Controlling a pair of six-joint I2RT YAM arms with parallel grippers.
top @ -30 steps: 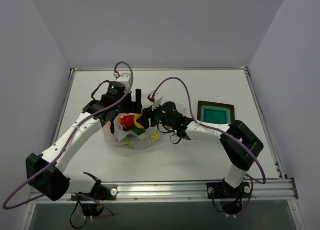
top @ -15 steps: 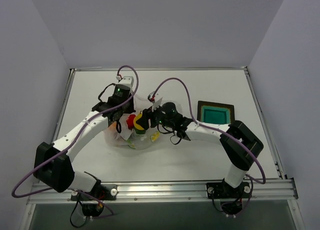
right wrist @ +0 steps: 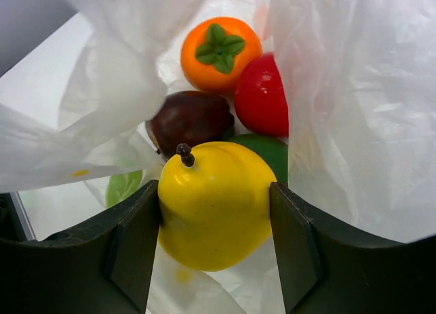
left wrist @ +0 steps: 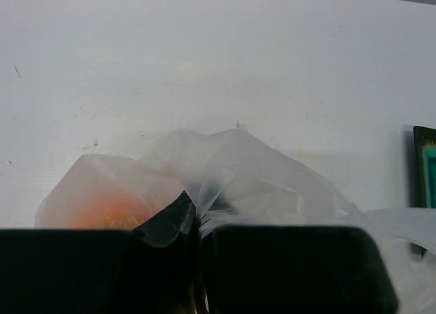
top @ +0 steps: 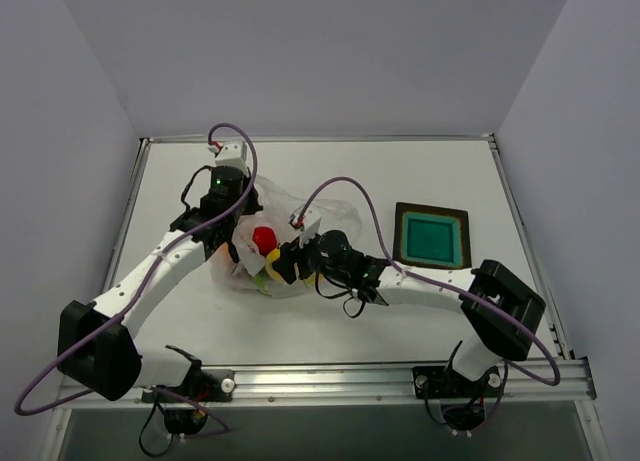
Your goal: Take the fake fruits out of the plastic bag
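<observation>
One yellow fruit (right wrist: 214, 208) clamped between right gripper (right wrist: 214, 236) fingers, inside plastic bag (left wrist: 259, 178) on table (top: 400, 171) — orange fruit (right wrist: 220, 52), red fruit (right wrist: 262, 99), dark maroon fruit (right wrist: 191, 120) just behind. Left gripper (left wrist: 196, 227) pinched closed on bag fold.

Bright, even light is cast from above, and only faint, soft shadows are seen on the white desk (top: 420, 171). In the left wrist view the left hand (left wrist: 197, 222) is rendered as a black, blurred mass, and the plastic bag (left wrist: 259, 184) appears hazy. In the right wrist view the yellow fruit (right wrist: 214, 212) is shown sharply, with a soft sheen.
</observation>
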